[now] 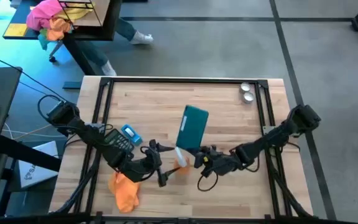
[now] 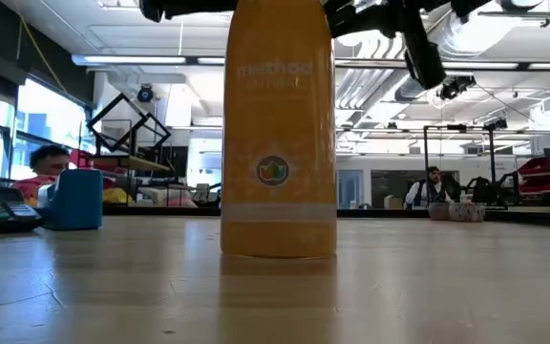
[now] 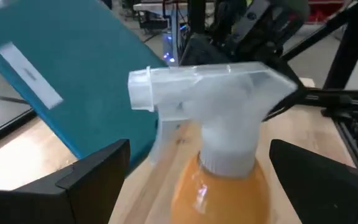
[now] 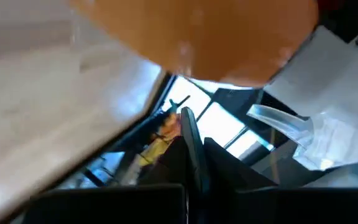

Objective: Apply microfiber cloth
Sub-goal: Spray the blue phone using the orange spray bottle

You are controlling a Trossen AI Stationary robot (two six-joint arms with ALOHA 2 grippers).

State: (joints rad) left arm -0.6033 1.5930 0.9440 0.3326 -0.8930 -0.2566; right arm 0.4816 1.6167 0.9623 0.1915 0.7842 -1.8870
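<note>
— Where do we find the microfiber cloth (image 1: 125,190)?

— It lies crumpled on the tabletop (image 1: 166,99) near the front edge on the left side, just beside the left arm's forearm. Neither claw touches it.

— And what are our two claws doing?

— Both are gathered at the spray bottle (image 1: 180,160), which stands upright near the front middle of the tabletop. In the low view we see it as a tall body of orange liquid with a label. The left claw (image 1: 161,170) is just beside the bottle on its left. In the left wrist view its fingers (image 3: 73,186) stand spread wide, one on either side of the bottle's white trigger head, with clear gaps, so it is released and grips nothing.

— The right claw?

— The right claw (image 1: 202,158) reaches in from the other side, right up against the bottle. It is closed on the thin edge of a teal book; its wrist view also shows the orange body very close and the trigger head.

— What else do we see there?

— The teal book (image 1: 193,128) is held up, tilted, in the right claw just behind the bottle. A calculator (image 1: 118,140) and a small blue object (image 1: 132,133) lie left of it. Two small round metal pieces (image 1: 247,92) rest near the far right corner, well apart from everything.
</note>
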